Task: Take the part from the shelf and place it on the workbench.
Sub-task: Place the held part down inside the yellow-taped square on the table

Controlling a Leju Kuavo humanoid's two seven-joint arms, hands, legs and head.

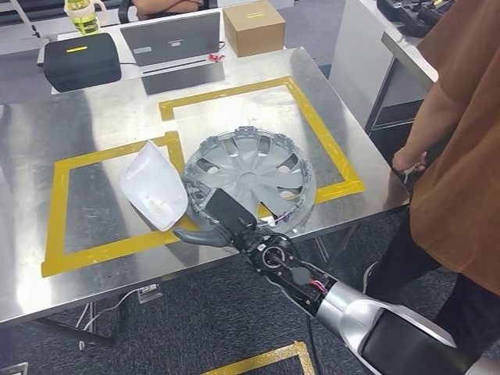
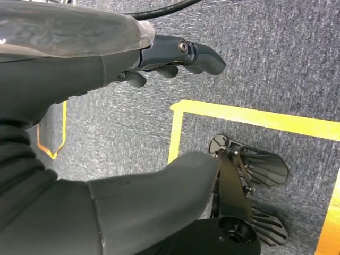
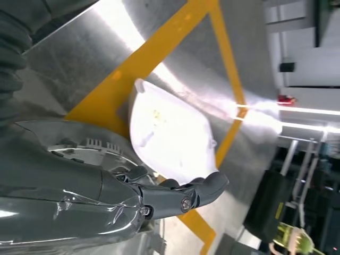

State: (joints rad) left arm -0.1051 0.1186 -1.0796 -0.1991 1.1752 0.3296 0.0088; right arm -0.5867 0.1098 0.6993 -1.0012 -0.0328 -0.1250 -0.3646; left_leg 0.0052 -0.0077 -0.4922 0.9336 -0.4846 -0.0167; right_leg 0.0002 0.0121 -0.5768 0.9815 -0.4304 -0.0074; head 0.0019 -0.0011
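**Hubcap down on the bench, right hand at its near rim**

Here the silver hubcap lies flat on the steel workbench, straddling the yellow tape between two marked boxes, presumably because this is the drop zone. The right hand sits at its seven o'clock edge, palm over the rim; whether its fingers grip the rim I cannot tell. A white mirror cover rests at the hubcap's nine o'clock, just beside it. The left hand hangs over grey carpet, fingers loosely apart, holding nothing. At three o'clock a person stands by the bench.
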